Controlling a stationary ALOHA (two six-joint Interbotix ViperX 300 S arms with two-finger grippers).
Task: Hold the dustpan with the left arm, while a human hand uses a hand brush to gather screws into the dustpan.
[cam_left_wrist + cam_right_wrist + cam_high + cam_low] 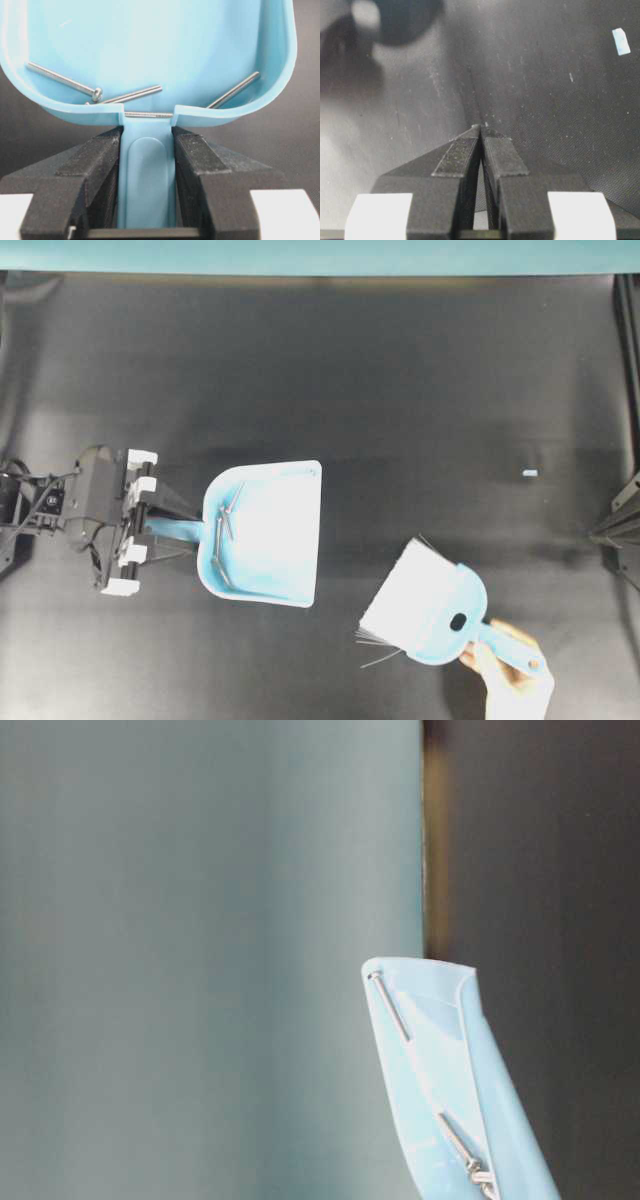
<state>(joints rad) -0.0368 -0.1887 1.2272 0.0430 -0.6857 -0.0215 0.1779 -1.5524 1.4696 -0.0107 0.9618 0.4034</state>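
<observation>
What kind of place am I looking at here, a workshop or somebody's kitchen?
Probably a robot test bench, not a kitchen. A bare black matte tabletop carries a cabled black robot arm gripping a light blue plastic dustpan of thin silver screws, while a person's hand holds a matching white-bristled brush.

Human hand [512,672] cropped at bottom edge; dustpan [450,1090] fully in view.
</observation>
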